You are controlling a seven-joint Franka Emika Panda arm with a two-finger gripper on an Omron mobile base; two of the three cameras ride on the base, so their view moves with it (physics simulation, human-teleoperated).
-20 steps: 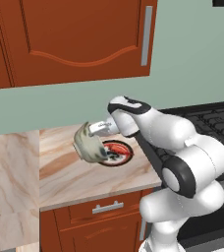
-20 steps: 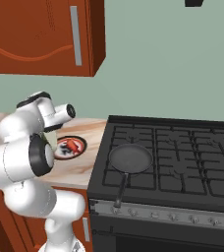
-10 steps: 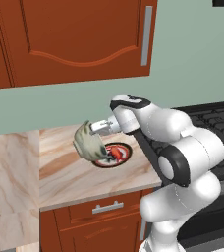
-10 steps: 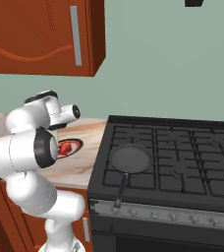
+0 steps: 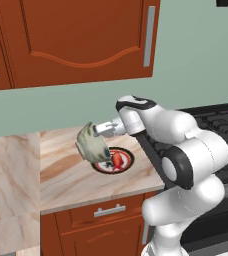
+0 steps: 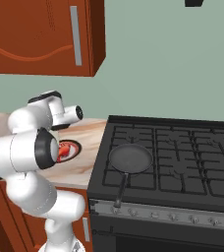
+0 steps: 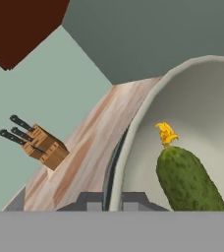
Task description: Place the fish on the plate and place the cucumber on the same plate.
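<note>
The plate (image 5: 127, 160), black-rimmed with a red ring, lies on the marble counter near the stove, and the red-orange fish (image 5: 117, 159) rests on it. The plate (image 6: 73, 147) and the fish (image 6: 64, 150) also peek out beside my arm in the right base view. My gripper (image 5: 104, 129) is shut on the rim of a pale greenish-grey bowl (image 5: 91, 145), which hangs tipped on its side over the plate's left edge. In the hand view my gripper (image 7: 111, 202) pinches the bowl's rim (image 7: 133, 138), and the dark green cucumber (image 7: 187, 179) lies inside the bowl.
A black frying pan (image 6: 130, 158) sits on the stove's front left burner. A wooden knife block (image 7: 44, 145) stands on the counter further along. Red-brown wall cabinets (image 5: 71, 40) hang above the counter, and a drawer front (image 5: 108, 211) lies below its edge.
My elbow and forearm have swung round while the bowl stays over the plate's left edge, tipped a little further. The fish has shifted with the plate toward the counter's front.
</note>
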